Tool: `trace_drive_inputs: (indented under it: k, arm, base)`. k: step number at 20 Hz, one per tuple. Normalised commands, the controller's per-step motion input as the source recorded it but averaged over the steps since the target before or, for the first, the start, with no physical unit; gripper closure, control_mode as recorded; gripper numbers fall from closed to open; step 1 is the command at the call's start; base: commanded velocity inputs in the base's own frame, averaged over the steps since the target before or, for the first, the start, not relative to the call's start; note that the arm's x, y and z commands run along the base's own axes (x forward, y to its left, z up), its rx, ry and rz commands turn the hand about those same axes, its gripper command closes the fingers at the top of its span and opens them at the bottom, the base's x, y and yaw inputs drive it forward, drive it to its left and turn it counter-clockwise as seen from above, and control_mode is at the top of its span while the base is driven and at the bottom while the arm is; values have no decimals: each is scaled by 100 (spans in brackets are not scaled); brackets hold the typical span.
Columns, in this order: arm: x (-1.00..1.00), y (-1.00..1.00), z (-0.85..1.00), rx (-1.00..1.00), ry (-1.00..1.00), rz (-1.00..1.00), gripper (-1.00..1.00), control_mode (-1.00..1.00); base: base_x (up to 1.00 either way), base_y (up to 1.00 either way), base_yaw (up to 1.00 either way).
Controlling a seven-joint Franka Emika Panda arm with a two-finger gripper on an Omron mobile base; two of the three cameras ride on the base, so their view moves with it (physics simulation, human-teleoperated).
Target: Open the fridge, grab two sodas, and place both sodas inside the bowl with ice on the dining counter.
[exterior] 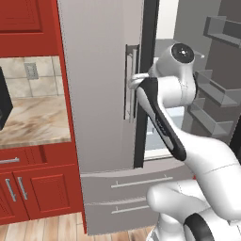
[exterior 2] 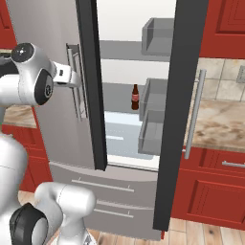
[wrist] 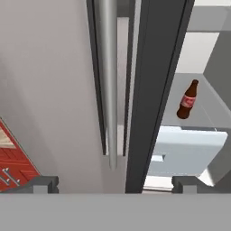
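Fingertips (wrist: 40,184) spread as wide as they go, nothing held between them, gripper (wrist: 113,186) poised just short of the left door's vertical bar handle (wrist: 107,81), which runs up the middle of the gap between the two tips. Judged to be the door-opening step, right door (exterior 2: 175,115) already swung wide, left door (exterior: 101,84) shut or barely ajar. To do it well: advance until the bar sits fully between the pads, close squarely on it, then pull along the door's arc rather than straight back, keeping the wrist free to turn with the hinge so the grip does not slip off. Beyond the handle and past the dark door edge, above the right tip and to both sides of it, white interior of the fridge (exterior 2: 119,19) with grey shelves. Standing there on a shelf, well apart from the fingers, a small brown bottle with a red label (wrist: 187,100), upright. No red soda cans made out among the shelves visible here; perhaps behind the closed left door, cannot tell.
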Motion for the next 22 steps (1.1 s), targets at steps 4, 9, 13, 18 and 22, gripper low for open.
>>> trace_drive_inputs:
  k: [4,9,13,18,22]
  arm:
    - [47,5,0,2,0,2,-100,-100]
    - [38,7,-7,0,0,0,-100,-100]
    - [31,0,-14,0,0,0,-100,-100]
    - [34,3,-13,0,0,0,-100,-100]
    - [34,3,-16,0,0,0,-100,-100]
  base:
    - [0,0,0]
    - [0,0,0]
    - [0,0,0]
    - [0,0,0]
    - [0,0,0]
